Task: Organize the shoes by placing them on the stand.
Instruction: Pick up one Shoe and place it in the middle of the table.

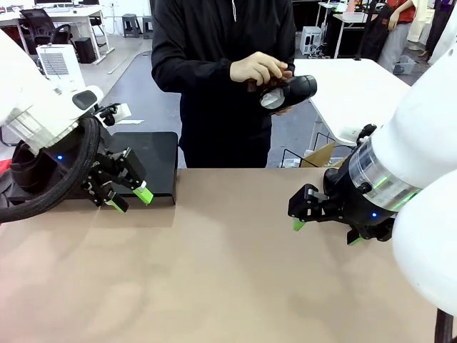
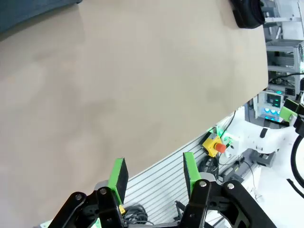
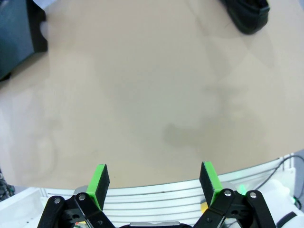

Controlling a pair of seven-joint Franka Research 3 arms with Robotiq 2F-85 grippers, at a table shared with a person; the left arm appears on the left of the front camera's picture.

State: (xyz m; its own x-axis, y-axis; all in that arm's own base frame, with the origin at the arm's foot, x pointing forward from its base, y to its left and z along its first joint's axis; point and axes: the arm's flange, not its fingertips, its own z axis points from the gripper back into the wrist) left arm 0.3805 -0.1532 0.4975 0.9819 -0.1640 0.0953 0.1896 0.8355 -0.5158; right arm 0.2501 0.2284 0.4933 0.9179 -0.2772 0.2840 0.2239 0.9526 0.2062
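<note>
In the front view, a person stands at the far side of the table (image 1: 214, 271) and holds one black shoe (image 1: 296, 89) in both hands (image 1: 258, 69). The shoe is up in the air, well apart from both grippers. It lies sideways, with its round toe pointing to the robot's right and its opening turned this way. The right gripper (image 1: 325, 234) is open and empty, well above the table. It is nearer to the shoe than the left gripper (image 1: 131, 199), so I think the right arm has the shorter reach, up and across the table. The left gripper is partly open and holds nothing. It is just in front of the black stand (image 1: 153, 150). A dark shape behind the left arm may be another shoe, but I cannot tell.

In the left wrist view, the left gripper (image 2: 154, 173) has a gap between its green pads, with a slatted metal edge and bare table (image 2: 118, 85) past them.

In the right wrist view, the right gripper (image 3: 156, 178) stands wide open over the table. The stand (image 3: 16, 38) is far off in the top corner.
</note>
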